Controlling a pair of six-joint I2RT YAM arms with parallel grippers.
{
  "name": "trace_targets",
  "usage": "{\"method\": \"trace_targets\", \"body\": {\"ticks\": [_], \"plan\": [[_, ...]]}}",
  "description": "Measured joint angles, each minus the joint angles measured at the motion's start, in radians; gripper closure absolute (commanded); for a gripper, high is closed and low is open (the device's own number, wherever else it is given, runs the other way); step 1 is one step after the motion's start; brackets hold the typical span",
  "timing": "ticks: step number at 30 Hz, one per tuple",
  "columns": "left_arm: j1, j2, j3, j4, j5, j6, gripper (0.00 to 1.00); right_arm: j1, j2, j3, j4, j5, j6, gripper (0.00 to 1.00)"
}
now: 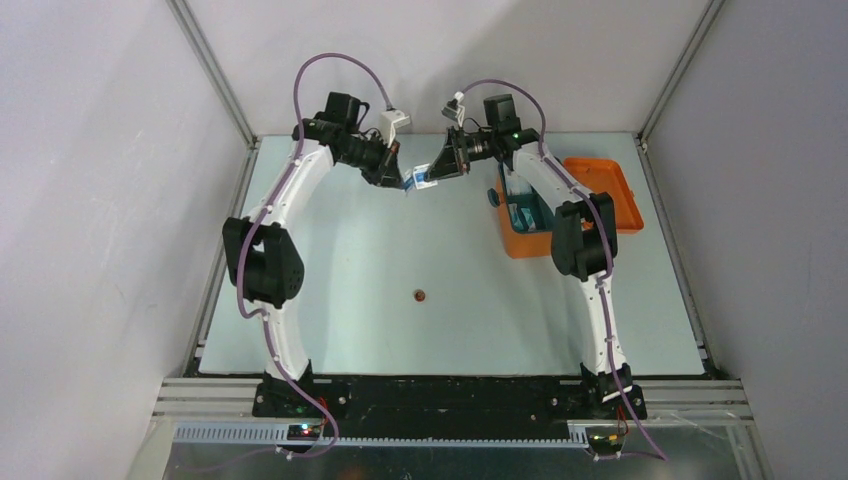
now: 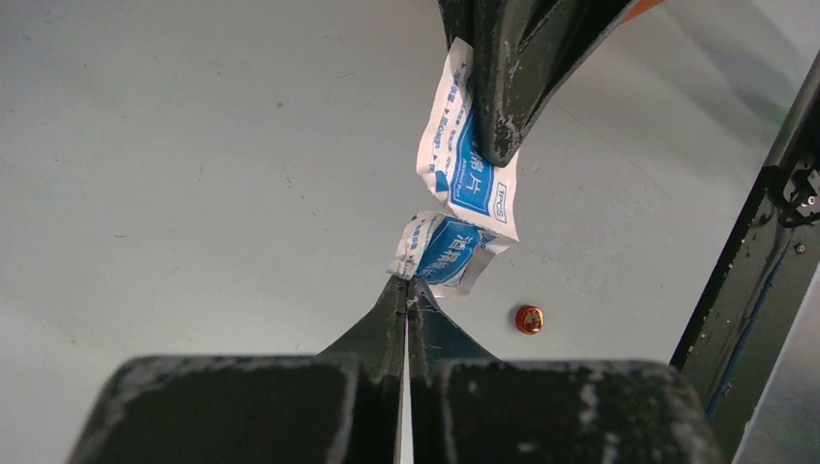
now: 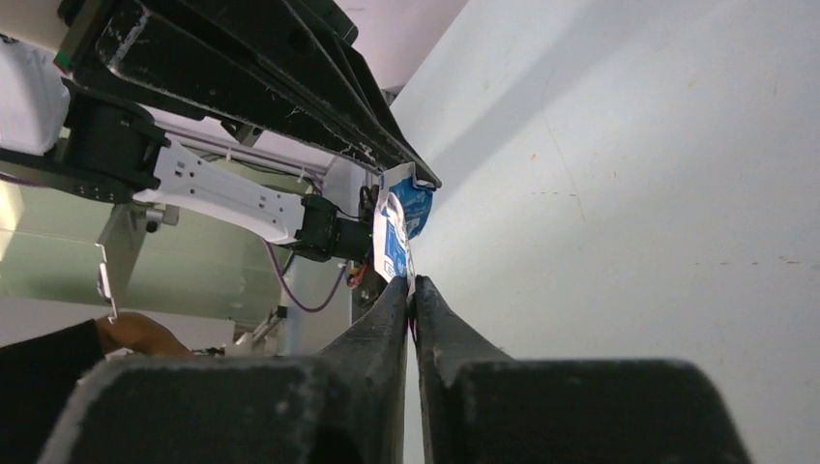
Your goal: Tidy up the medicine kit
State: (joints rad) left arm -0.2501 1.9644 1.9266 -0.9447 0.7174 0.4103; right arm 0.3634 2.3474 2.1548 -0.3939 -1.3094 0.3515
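White arms [image 1: 290, 195] w/ blk joints [image 1: 268, 262], purple cables [image 1: 335, 56].

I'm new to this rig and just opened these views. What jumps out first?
The two arms meet in mid-air over the far middle of the table, where the left gripper and right gripper each pinch one end of a pair of blue-and-white sachets. To the right sits the open orange medicine kit with a teal tray inside. A small copper-coloured disc lies alone mid-table.

Left gripper [image 2: 407, 290] pinches the lower sachet [image 2: 447, 253], right gripper [image 2: 495, 150] the upper sachet [image 2: 464, 169] — coppery disc [image 2: 529, 319] nearby.
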Motion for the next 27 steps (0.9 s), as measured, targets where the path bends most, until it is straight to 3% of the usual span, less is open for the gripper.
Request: {"method": "trace_targets", "body": {"ticks": [2, 7, 9, 19, 27], "plan": [[-0.002, 0.0, 0.0, 0.0, -0.002, -0.002, 1.0, 0.002, 0.0, 0.0, -0.005, 0.007, -0.011, 1.0], [-0.002, 0.0, 0.0, 0.002, -0.044, -0.012, 0.58, 0.004, -0.001, 0.0, -0.055, 0.047, -0.061, 1.0], [-0.001, 0.0, 0.0, 0.005, -0.069, -0.02, 0.52, 0.004, -0.002, 0.0, -0.086, 0.073, -0.09, 1.0], [0.015, -0.018, -0.089, 0.016, -0.097, -0.028, 0.45, -0.015, -0.158, -0.04, -0.266, 0.233, -0.259, 1.0], [0.019, -0.05, -0.15, 0.016, -0.09, -0.053, 0.44, -0.094, -0.449, -0.224, -0.363, 0.599, -0.353, 1.0]]}}
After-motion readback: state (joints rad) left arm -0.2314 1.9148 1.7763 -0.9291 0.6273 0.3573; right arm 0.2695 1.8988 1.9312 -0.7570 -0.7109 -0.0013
